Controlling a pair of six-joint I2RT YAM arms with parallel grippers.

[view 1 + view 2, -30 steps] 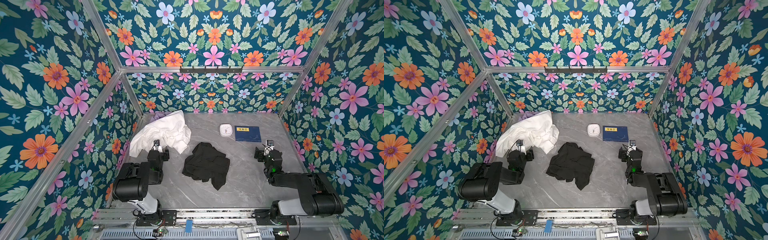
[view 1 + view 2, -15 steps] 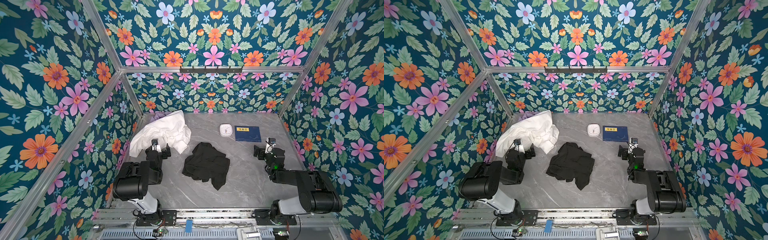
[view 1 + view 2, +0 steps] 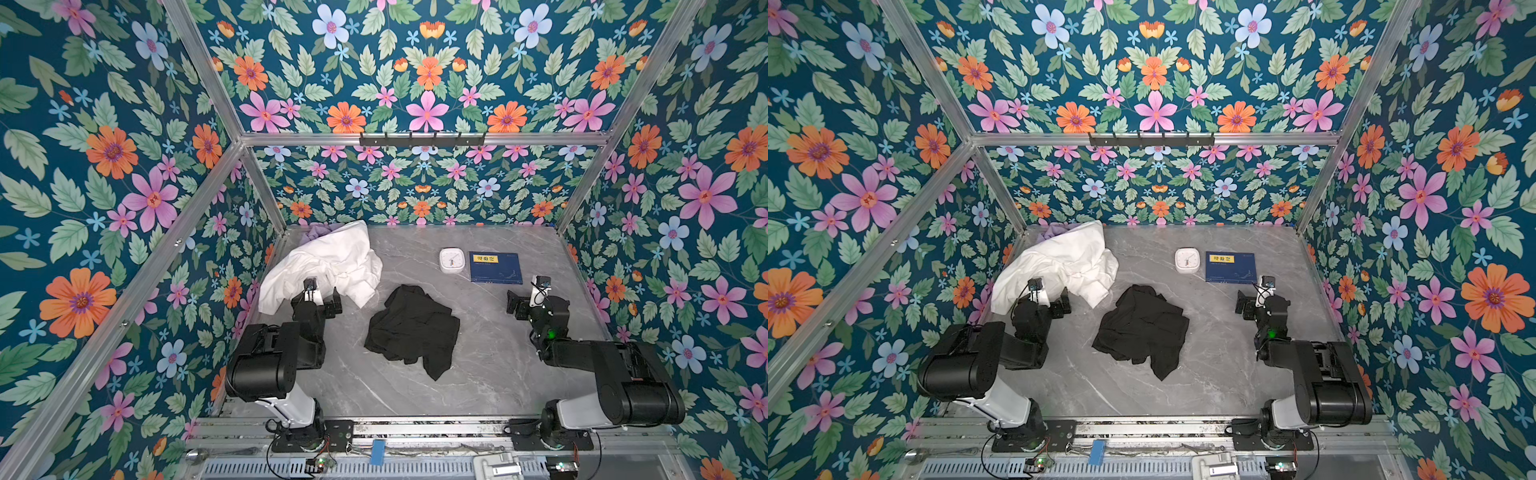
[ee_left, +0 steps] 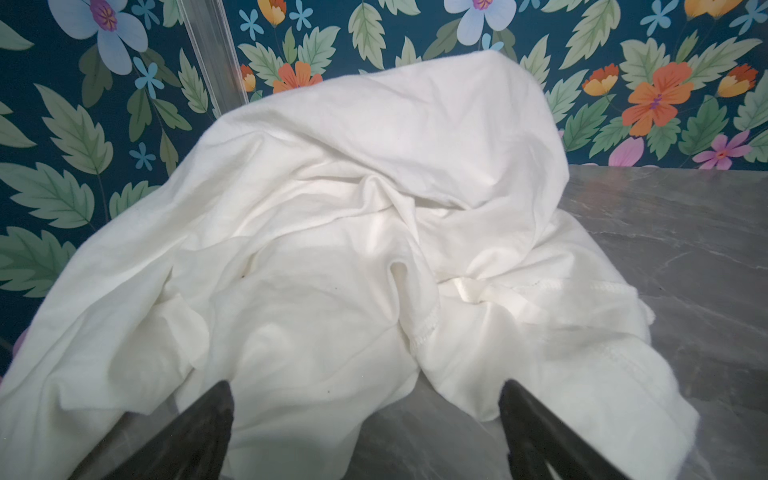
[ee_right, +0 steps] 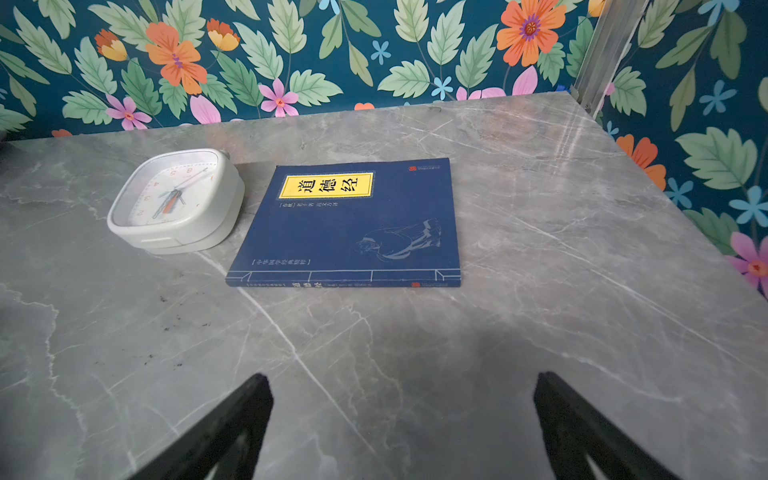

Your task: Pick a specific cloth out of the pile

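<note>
While the left tool point(image 4: 365, 390) and the right tool point(image 5: 403, 382) stand spread and empty, the black cloth point(image 3: 411, 328) lies crumpled on the surface point(image 3: 498, 374). Its long axis runs far-left to near-right.

On grey marble table point(image 5: 540, 332): white clock point(image 5: 174, 199), face up, just beside blue book point(image 5: 353, 224) with yellow title label. All round, floral walls point(image 3: 424, 83); black hook rail point(image 3: 422, 140) on back one.

Matt black cloth point(image 3: 411, 328); smooth, veined stone-look table point(image 3: 498, 374) (clock point(image 3: 451, 260): glossy plastic).
</note>
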